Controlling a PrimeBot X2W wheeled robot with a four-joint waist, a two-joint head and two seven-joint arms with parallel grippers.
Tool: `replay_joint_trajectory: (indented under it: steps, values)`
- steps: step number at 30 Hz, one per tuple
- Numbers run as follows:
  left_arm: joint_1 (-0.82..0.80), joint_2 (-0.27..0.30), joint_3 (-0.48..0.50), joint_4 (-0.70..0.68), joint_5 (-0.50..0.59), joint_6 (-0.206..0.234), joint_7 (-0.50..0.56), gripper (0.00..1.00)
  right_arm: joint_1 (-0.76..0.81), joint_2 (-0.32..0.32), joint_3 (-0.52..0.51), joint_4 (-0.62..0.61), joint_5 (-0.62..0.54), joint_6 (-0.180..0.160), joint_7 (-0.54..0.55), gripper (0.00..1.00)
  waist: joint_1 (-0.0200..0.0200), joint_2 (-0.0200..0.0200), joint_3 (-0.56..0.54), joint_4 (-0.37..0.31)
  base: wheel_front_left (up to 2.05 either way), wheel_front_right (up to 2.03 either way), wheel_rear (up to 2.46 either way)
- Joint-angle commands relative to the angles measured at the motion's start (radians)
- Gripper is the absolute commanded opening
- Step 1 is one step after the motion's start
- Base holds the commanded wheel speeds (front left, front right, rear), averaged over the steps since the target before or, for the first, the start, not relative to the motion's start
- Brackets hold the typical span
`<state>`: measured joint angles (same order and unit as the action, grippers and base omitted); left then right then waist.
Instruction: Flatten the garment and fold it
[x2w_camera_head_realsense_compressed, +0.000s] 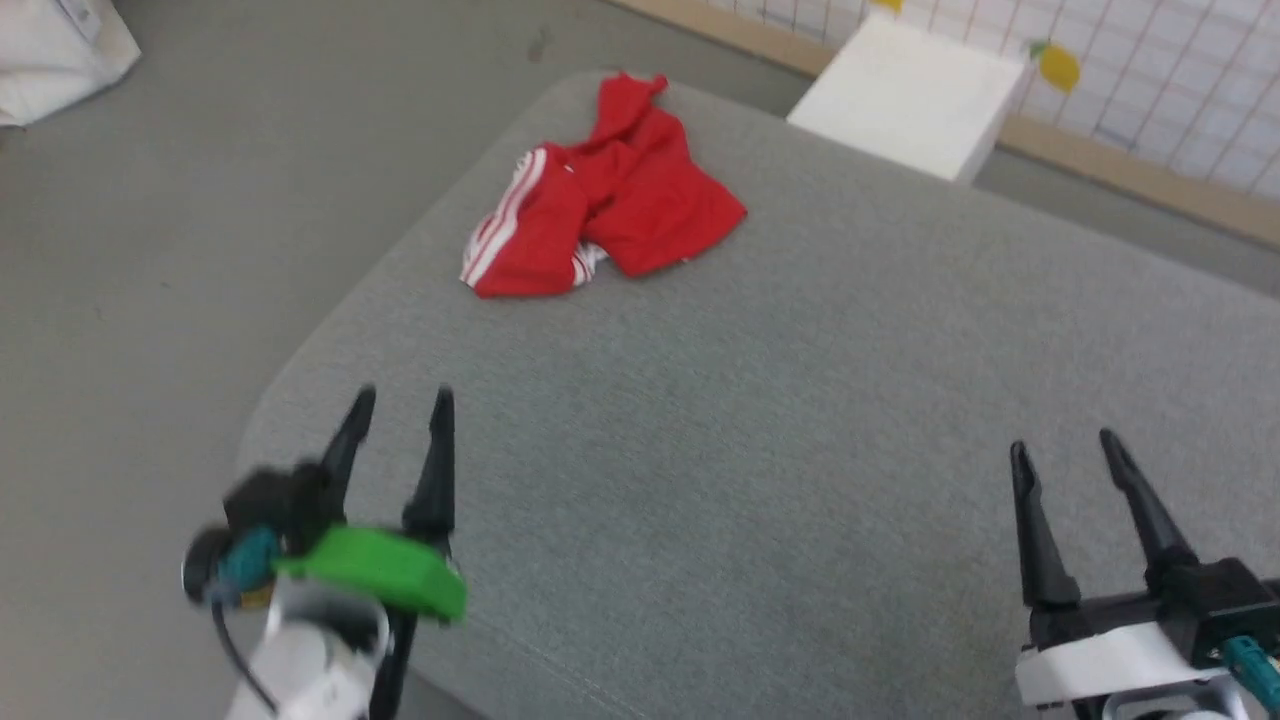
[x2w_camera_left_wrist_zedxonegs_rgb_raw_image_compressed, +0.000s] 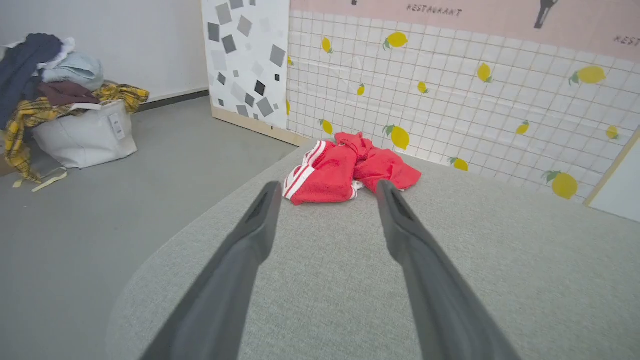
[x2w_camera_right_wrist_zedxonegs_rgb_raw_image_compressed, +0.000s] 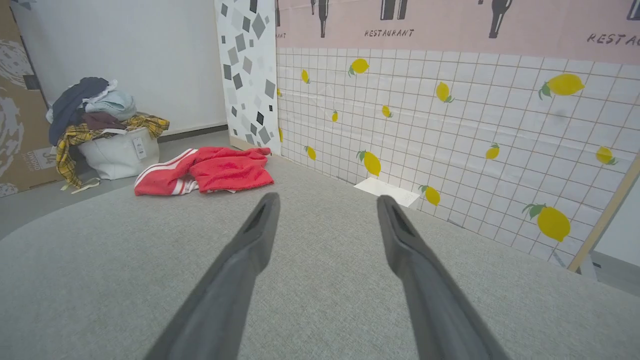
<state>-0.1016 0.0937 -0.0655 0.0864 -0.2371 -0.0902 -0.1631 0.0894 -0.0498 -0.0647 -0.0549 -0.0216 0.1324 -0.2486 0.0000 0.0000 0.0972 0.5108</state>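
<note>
Grey fabric-covered surface (x2w_camera_head_realsense_compressed: 760, 420), rounded corner at lower left of head view. Grey floor (x2w_camera_head_realsense_compressed: 200, 250) along left side. White box (x2w_camera_head_realsense_compressed: 915, 95) upper right, just beyond surface's far edge. White fabric bin (x2w_camera_left_wrist_zedxonegs_rgb_raw_image_compressed: 85, 137) at left of left wrist view, heaped with clothes (x2w_camera_left_wrist_zedxonegs_rgb_raw_image_compressed: 30, 117): navy, pale blue, maroon, yellow plaid. Backdrop of white tiles with lemons (x2w_camera_right_wrist_zedxonegs_rgb_raw_image_compressed: 450, 125) across right, pink band (x2w_camera_right_wrist_zedxonegs_rgb_raw_image_compressed: 450, 25) lettered RESTAURANT above. Panel of grey and black squares (x2w_camera_right_wrist_zedxonegs_rgb_raw_image_compressed: 247, 70) just left of tiles. Cardboard box (x2w_camera_right_wrist_zedxonegs_rgb_raw_image_compressed: 20, 125) at far left of right wrist view.

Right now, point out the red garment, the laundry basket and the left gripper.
garment (x2w_camera_head_realsense_compressed: 615, 200), head view, crumpled red middle.
laundry basket (x2w_camera_left_wrist_zedxonegs_rgb_raw_image_compressed: 85, 137), left wrist view, white side wall.
left gripper (x2w_camera_head_realsense_compressed: 404, 394), head view, between its fingertips.
</note>
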Motion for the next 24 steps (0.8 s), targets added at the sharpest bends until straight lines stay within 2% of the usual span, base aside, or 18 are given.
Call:
replay_joint_trajectory:
  steps: [1,8,17,24]
  values:
    - [-0.062,0.018,-0.003,0.02,-0.022,-0.01,0.03,1.0,-0.026,0.0,-0.005,-0.023,-0.017,-0.002,-0.005,1.0,0.0,0.0,0.131,-0.077,0.0,0.0,0.0]
    - [-0.367,0.105,0.015,0.119,-0.127,-0.033,0.151,1.0,-0.082,0.0,-0.009,-0.136,-0.048,-0.002,0.04,1.0,0.0,0.0,0.288,-0.18,0.0,0.0,0.0]
    - [-0.712,0.283,-0.062,0.34,-0.227,-0.04,0.47,1.0,-0.136,0.0,-0.018,-0.247,-0.054,-0.002,0.071,1.0,0.0,0.0,0.447,-0.284,0.0,0.0,0.0]
    - [-0.886,0.365,-0.101,0.503,-0.329,-0.04,0.679,1.0,-0.152,0.0,-0.01,-0.294,-0.056,-0.002,0.075,1.0,0.0,0.0,0.528,-0.337,0.0,0.0,0.0]
